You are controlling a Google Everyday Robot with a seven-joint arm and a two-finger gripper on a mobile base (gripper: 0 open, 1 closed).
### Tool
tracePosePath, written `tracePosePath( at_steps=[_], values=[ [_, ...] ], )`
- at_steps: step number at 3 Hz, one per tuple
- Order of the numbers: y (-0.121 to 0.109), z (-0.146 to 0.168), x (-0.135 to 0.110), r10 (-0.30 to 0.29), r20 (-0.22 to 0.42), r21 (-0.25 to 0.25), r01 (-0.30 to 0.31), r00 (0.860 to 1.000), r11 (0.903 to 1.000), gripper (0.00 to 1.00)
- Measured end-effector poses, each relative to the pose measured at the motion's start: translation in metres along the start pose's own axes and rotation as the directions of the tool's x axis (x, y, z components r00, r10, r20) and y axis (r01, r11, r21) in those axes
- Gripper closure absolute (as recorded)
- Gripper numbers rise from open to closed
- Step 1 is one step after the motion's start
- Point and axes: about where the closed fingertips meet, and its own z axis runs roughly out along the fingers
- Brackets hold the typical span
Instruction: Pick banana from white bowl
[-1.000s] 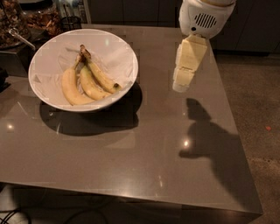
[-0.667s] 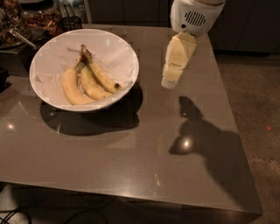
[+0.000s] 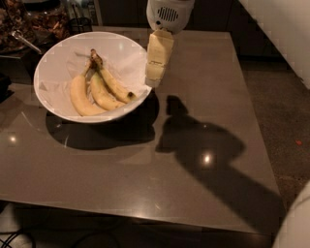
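Table: grey-brown, glossy, filled most of the frame. Bright spot of lamp glare lay right of centre.

White bowl: sat upper left on the table, wide, lined with white paper. It threw a dark shadow below and to its right.

Three bananas lay in the bowl's lower middle, stems bunched toward the top.
- The banana: slim, curved, rightmost of the three. Brownish stem pointed up, dark tip pointed lower right toward the bowl's right wall. It rested against its neighbour and nothing gripped it.
- Stubby banana: in the middle, touching the slim one.
- Thick pale banana: leftmost.

Gripper: cream-coloured, hung at upper centre of the frame, pointing down and slightly left under a white wrist housing with a vent grille. Its tip sat at the bowl's right rim, right of the banana and apart from it. Nothing was seen in its grasp. It stood wide open. Height above the rim unreadable.

Arm shadow: large, ran from centre to the lower right corner.

Dark clutter sat at the upper left edge, behind the bowl.
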Motion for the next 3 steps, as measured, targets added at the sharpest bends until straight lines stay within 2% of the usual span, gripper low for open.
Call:
tracePosePath(
  at_steps=[1, 2, 3],
  values=[
    [-0.004, 0.000, -0.010, -0.008, 0.026, 0.021, 0.008, 1.000, 0.9998, 0.00],
    [-0.001, 0.001, -0.017, -0.022, 0.045, 0.011, 0.022, 0.999, 0.9997, 0.00],
    [0.007, 0.010, -0.031, -0.047, 0.030, -0.020, 0.047, 0.998, 0.9987, 0.00]
  ],
)
